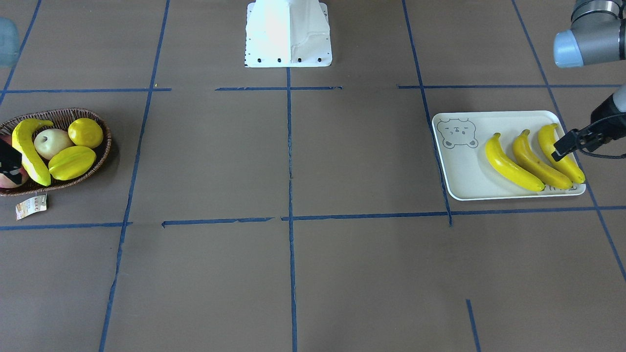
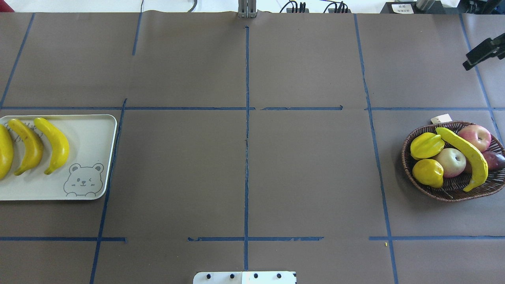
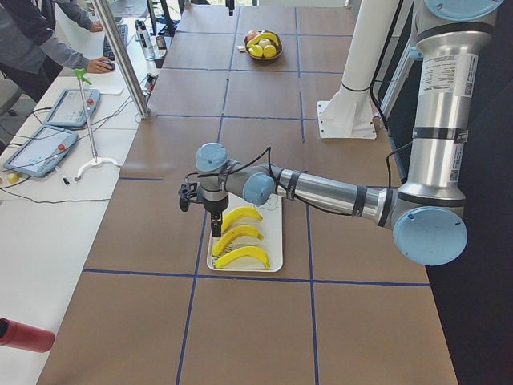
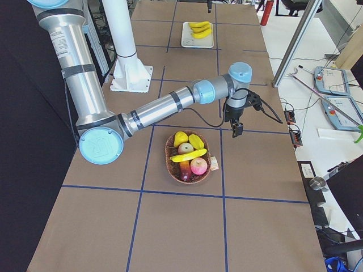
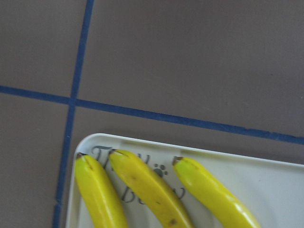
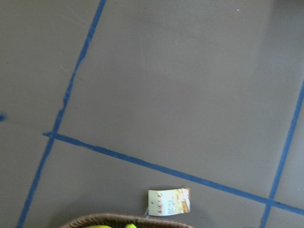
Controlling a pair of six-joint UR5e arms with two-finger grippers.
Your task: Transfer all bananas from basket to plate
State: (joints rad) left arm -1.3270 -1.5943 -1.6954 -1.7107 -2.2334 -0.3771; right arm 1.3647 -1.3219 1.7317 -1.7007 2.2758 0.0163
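The left gripper [image 1: 558, 153] hangs with its fingers pointing down over the cream-white rectangular plate [image 1: 464, 173] with its grey bear drawing. Beneath it, and just beside it toward the table's middle, lie three long, curved, bright yellow bananas [image 1: 513, 165], side by side and slanted alike. In the front-facing view the gripper partly covers the one nearest to it. The left wrist view looks down on their dark tips and the plate's rounded corner. I cannot tell how far apart this gripper's jaws stand, and nothing shows held in them.

The right gripper [image 2: 468, 64] hovers above the brown paper-covered table [image 2: 307, 169], which is marked off by blue tape lines [image 2: 246, 157]. Below it and back toward the robot's base sits the oval, shallow, dark brown woven wicker basket [image 2: 405, 157]. The basket's small paper tag [image 6: 168, 202] lies on the table just beside the rim nearest the gripper. The fourth banana [image 2: 469, 156] lies in the basket, draped over the other fruit. These are a ridged yellow starfruit [image 2: 426, 145], a round yellow lemon [image 2: 428, 172], a pale apple [image 2: 451, 161], a red apple [image 2: 477, 136] and a dark purple fruit [image 2: 496, 161] at the edge. This gripper's opening cannot be told either, and nothing shows in its grip.
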